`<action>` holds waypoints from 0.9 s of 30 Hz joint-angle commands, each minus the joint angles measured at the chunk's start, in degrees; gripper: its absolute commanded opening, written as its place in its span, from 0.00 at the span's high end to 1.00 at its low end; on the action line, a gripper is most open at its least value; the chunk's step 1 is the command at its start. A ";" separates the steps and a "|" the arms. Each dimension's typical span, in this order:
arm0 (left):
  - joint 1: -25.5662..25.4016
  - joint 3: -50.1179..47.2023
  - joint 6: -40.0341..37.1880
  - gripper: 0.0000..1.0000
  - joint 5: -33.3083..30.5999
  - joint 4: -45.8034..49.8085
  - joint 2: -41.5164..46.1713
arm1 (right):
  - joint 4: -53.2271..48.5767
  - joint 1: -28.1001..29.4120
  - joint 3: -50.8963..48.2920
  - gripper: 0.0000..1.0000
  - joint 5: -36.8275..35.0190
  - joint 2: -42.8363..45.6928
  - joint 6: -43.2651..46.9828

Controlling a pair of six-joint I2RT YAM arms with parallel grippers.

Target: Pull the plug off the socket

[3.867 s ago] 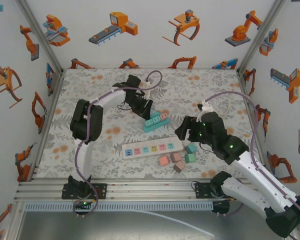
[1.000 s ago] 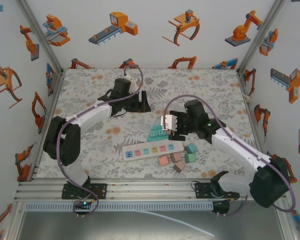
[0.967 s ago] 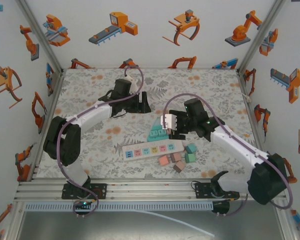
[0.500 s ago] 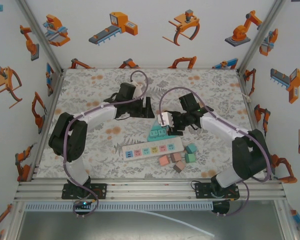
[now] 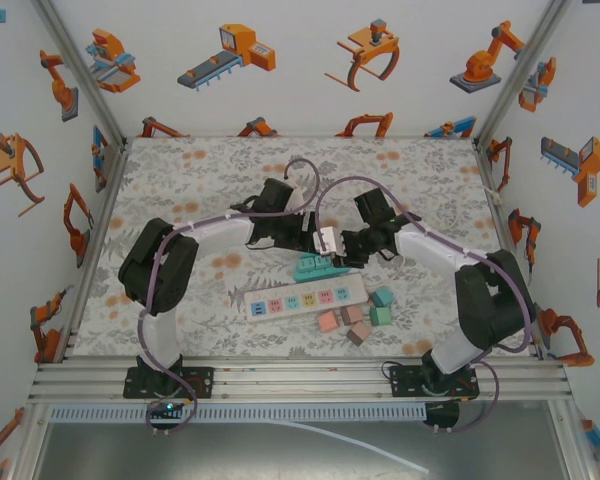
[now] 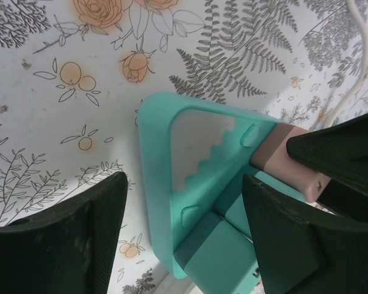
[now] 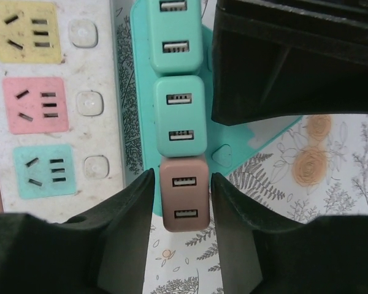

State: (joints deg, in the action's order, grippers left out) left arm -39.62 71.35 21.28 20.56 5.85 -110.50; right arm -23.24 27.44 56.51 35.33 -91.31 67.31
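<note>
- One brown plug (image 7: 183, 202) looks to be the target. It stands at the end of a row of three on the teal socket (image 6: 165, 159). The right gripper (image 7: 181, 180) hung just short of the block half a second ago and now has a finger down each side of the plug.
- This puts the task at the grasp. Nothing is pulled yet, and the plug is still seated upright, tight against its teal neighbour (image 7: 180, 116).
- The plug is a small rounded block, dusty pink-brown, with two USB slots in its top face.
- The right gripper is narrow. A thin sliver of background shows between each finger and the plug's sides, so I judge it not yet clamped.
- The left gripper (image 6: 184, 184) has also closed in, from behind the socket a second ago to over its pointed end. Its fingers are spread wide on either side of the teal body, and I can see no contact. It is probably there to pin the base while the other arm pulls.
- The socket is a teal triangular wedge with a pale saw-toothed panel. It lies mid-table on the flowered cloth (image 5: 180, 170), just beyond the white power strip (image 5: 305, 297).
- Some coloured blocks (image 5: 355, 318) lie near the strip's right end.
</note>
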 commanded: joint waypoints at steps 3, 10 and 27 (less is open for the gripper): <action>-0.32 2.04 -2.51 0.32 -1.68 3.37 -2.21 | 0.00 -0.28 -0.49 0.57 0.85 -2.31 -0.47; -0.77 2.45 -4.57 0.36 -4.17 6.95 -6.62 | 1.29 -0.19 -0.14 0.68 1.92 -3.29 -1.50; -2.70 -6.45 -6.00 0.41 -13.55 8.92 -10.29 | 6.37 0.58 0.63 0.87 5.69 1.22 -6.68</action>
State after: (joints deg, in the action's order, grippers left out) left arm -41.34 71.26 19.97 20.40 2.87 -113.73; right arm -20.73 27.40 56.34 35.44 -93.41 63.79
